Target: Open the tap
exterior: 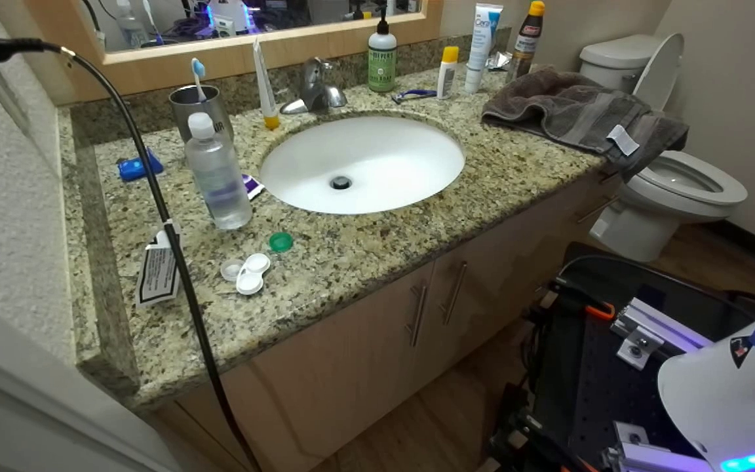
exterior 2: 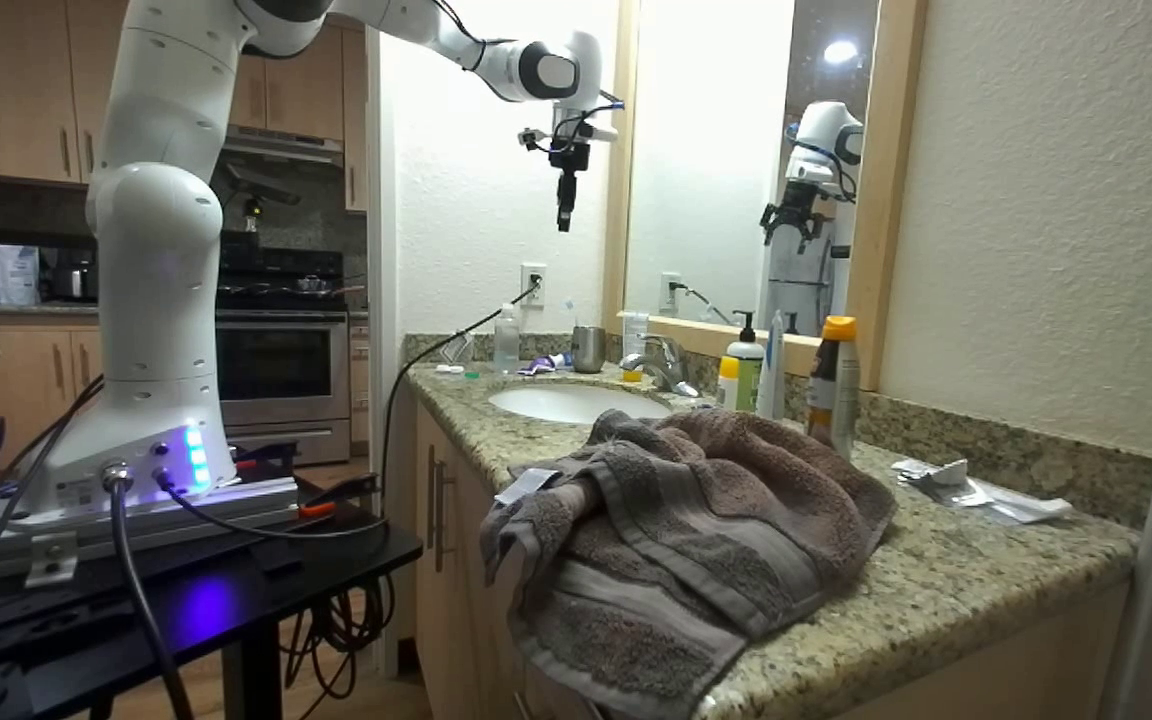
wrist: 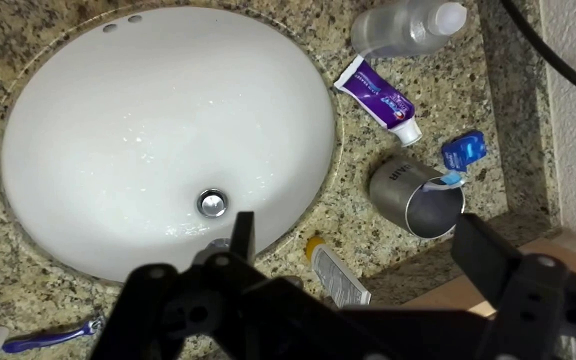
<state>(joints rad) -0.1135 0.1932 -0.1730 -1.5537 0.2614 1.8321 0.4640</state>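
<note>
Holding the pincer (exterior 2: 564, 215) spread wide and empty high above the table (exterior: 351, 242), well apart from the silver tap (exterior: 317, 92) standing between the white basin (exterior: 390, 164) and the mirror (exterior 2: 706, 180).

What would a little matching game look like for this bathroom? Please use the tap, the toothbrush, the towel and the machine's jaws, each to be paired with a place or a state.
Things:
1. tap
2. toothbrush
3. towel
4. jaws

Places and states:
A. draped over the edge of the counter
B. spread apart, up in the air
C. silver, between the basin and the mirror
D. inside the metal cup

Right pairs: 1-C, 2-D, 3-A, 4-B.
</note>
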